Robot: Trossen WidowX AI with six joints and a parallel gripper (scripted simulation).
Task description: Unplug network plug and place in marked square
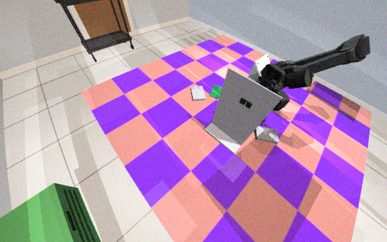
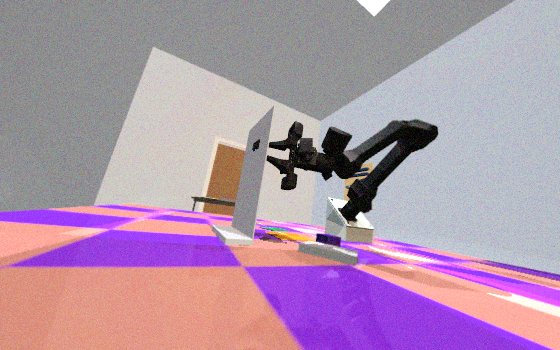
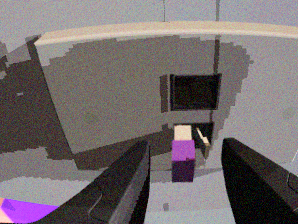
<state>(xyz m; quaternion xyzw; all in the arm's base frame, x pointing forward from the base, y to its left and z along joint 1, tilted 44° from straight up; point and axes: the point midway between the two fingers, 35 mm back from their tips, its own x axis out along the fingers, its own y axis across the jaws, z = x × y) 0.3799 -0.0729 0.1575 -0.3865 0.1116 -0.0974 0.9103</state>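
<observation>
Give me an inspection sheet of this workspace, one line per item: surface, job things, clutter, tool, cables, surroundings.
Surface: purple and salmon checkered mat on a pale tiled floor.
Job's things: grey upright panel; purple plug seated in its socket below a dark opening; green marked square partly hidden by the panel.
Clutter: flat grey block and another on the mat.
Tool: tool open, fingers either side of the plug, not touching it.
Cables: nothing seen.
Surroundings: black shelf cart, brown door behind it, green cabinet.
</observation>
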